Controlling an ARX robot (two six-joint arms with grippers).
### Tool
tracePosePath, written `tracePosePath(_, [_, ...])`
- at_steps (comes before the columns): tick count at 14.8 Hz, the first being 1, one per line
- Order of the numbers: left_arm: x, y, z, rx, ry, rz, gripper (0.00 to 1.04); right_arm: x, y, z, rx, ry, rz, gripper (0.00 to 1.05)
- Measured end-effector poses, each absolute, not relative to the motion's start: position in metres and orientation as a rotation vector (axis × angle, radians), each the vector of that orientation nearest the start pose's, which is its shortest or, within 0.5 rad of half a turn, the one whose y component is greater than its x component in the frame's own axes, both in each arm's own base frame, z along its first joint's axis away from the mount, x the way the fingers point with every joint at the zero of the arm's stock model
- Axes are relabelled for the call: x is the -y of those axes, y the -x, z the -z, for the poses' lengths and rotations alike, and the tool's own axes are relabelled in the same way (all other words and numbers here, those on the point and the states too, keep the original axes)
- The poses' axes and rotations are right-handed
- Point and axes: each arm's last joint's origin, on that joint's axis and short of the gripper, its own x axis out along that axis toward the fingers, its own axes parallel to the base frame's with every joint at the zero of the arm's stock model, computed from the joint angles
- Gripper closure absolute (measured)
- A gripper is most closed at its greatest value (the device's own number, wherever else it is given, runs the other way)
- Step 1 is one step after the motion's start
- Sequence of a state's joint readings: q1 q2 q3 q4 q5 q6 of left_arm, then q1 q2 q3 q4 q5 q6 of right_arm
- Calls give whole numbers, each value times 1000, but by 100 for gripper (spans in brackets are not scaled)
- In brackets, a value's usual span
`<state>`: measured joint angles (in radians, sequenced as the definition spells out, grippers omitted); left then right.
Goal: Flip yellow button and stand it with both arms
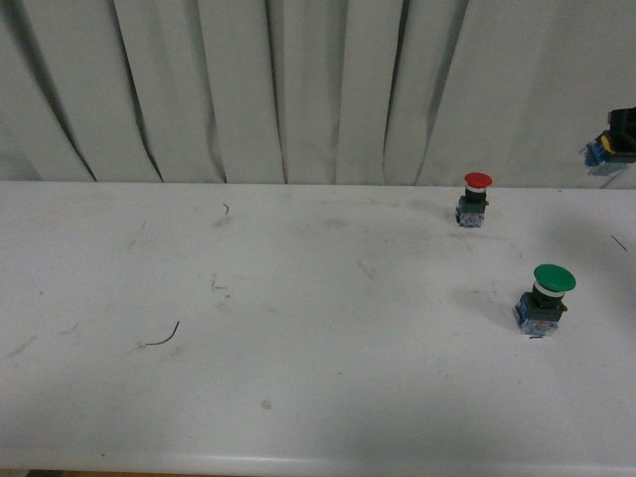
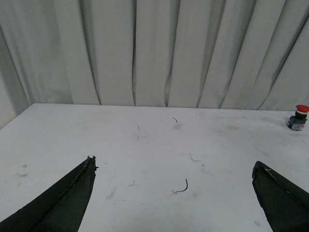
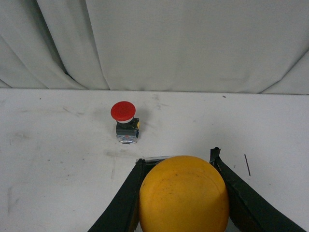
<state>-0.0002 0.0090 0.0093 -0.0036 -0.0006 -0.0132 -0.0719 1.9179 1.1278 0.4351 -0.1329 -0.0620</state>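
The yellow button's round yellow-orange cap fills the near part of the right wrist view. My right gripper is shut on it, one black finger pressed to each side of the cap. In the front view the button's blue base shows at the far right edge, lifted above the table, with the black right gripper mostly cut off by the frame. My left gripper hangs open over bare white table with nothing between its fingers. It is out of the front view.
A red-capped switch stands upright at the back right, also seen as the red switch just beyond the held button. A larger green-capped switch stands nearer on the right. A small dark wire scrap lies left. Grey curtain closes the back.
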Motion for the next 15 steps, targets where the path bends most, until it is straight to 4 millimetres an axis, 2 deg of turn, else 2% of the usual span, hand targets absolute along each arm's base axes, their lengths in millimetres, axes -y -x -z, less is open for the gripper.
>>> tracePosePath(3, [0,-98,-166,-3,13,0,7,18,-448,-173,-489,15,-95,69])
tracePosePath(6, [0,-98,-166,-3,13,0,7,8,-470,-164,-569,17,-101,69])
tracePosePath(9, [0,-98,-166,-4,13,0,7,-6,-477,-144,-684,22,-121,69])
tracePosePath(15, [0,-98,-166,-3,13,0,7,-11,-492,-119,-777,95,-75,69])
